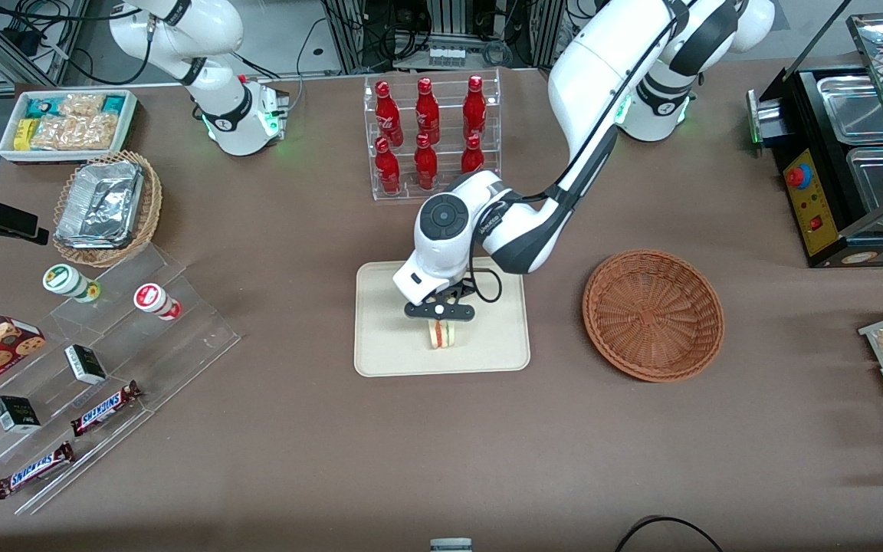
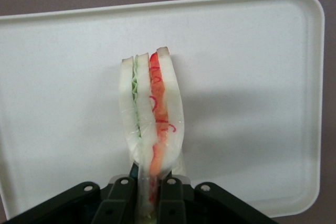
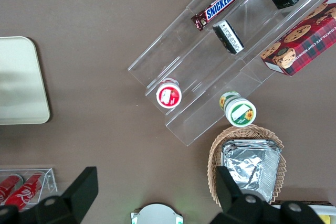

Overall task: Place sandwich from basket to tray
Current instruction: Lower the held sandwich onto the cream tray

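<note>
The sandwich [image 1: 441, 334] [image 2: 152, 114] is a wedge of white bread with red, orange and green layers, held over the middle of the cream tray [image 1: 380, 360] [image 2: 247, 77]. My left gripper [image 1: 440, 317] [image 2: 151, 192] is above the tray, shut on the sandwich's narrow end, with both black fingers [image 2: 122, 198] pressed against the bread. Whether the sandwich touches the tray surface cannot be told. The reddish-brown woven basket [image 1: 653, 314] stands beside the tray, toward the working arm's end of the table, with nothing in it.
A clear rack of red bottles [image 1: 430, 134] stands farther from the front camera than the tray. Acrylic steps with snack bars and cups [image 1: 96, 368] and a tan basket of foil trays [image 1: 108, 207] lie toward the parked arm's end. A black warmer [image 1: 848, 161] sits at the working arm's end.
</note>
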Controlling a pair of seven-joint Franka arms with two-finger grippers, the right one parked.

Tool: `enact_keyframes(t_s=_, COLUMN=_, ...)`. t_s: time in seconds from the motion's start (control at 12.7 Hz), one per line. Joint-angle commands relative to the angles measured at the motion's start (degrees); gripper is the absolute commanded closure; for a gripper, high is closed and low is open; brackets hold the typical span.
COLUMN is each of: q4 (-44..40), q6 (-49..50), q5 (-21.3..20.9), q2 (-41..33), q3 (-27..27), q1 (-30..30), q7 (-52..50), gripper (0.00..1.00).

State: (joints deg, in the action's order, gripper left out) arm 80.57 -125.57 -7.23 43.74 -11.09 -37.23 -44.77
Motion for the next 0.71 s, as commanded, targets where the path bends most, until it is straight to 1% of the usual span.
enact_keyframes(t_s=0.0, q4=-2.0, q6=-0.3, q5=-3.0, q2=2.2, q3=0.5, q1=-1.4, q7=0.4, gripper=1.0)
enact_keyframes(t_s=0.24, q4=-1.9, q6=-1.6, q5=-3.1, q2=2.5, q3=0.6, q1=-1.8, q7=0.4, gripper=1.0)
enact_keyframes(t_s=0.31, q4=-1.9, q6=-2.1, q5=-2.9, q2=2.5, q3=0.6, q1=-1.7, q7=0.3, gripper=0.94)
enact_keyframes(t_s=0.39, q4=-1.8, q6=-2.2, q5=-2.9, q2=2.5, q3=0.6, q1=-1.8, q7=0.3, gripper=0.53)
enact_keyframes(t_s=0.47, q4=-1.9, q6=-2.2, q5=-3.2, q2=2.5, q3=0.7, q1=-1.8, q7=0.5, gripper=0.01)
enact_keyframes(t_s=0.63, q4=-2.0, q6=-2.2, q5=-3.1, q2=2.2, q3=0.8, q1=-1.7, q7=0.4, gripper=0.0)
